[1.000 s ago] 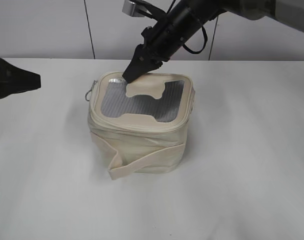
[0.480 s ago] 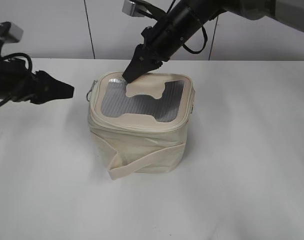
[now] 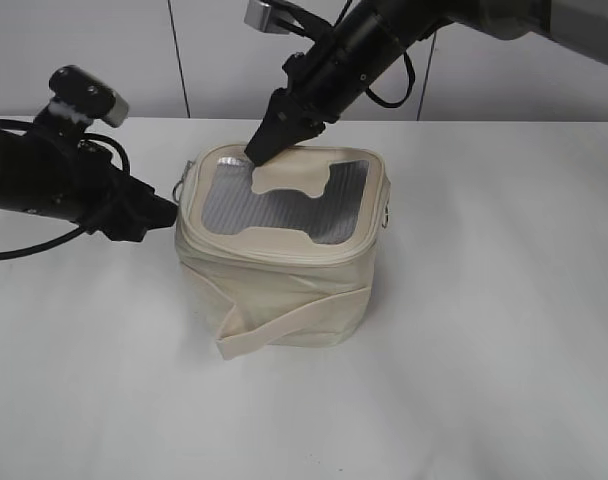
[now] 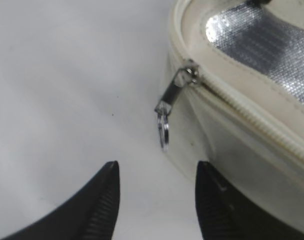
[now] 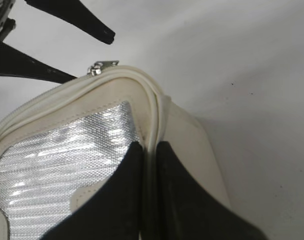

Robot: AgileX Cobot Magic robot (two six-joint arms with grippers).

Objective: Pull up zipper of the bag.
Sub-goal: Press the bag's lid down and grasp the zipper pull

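Observation:
The cream bag (image 3: 284,270) stands mid-table, with its grey mesh top (image 3: 274,205) facing up. The zipper (image 4: 252,125) runs round its top rim. A silver ring pull (image 4: 164,131) hangs from the slider at the bag's left corner, and it also shows in the exterior view (image 3: 181,188). My left gripper (image 4: 157,167) is open, with its tips just short of the ring and the ring in line with the gap. In the exterior view my left gripper (image 3: 167,212) sits at the bag's left side. My right gripper (image 5: 151,147) is shut on the bag's far top rim (image 5: 154,110), and it also shows in the exterior view (image 3: 256,155).
A second ring pull (image 3: 386,215) hangs at the bag's right side. The cream side strap (image 3: 284,325) wraps the front and sticks out at the lower left. The white table (image 3: 504,330) runs back to a white wall.
My left arm has come in from the far left to the bag's left corner, beside the ring pull. My right gripper and the bag have not moved.

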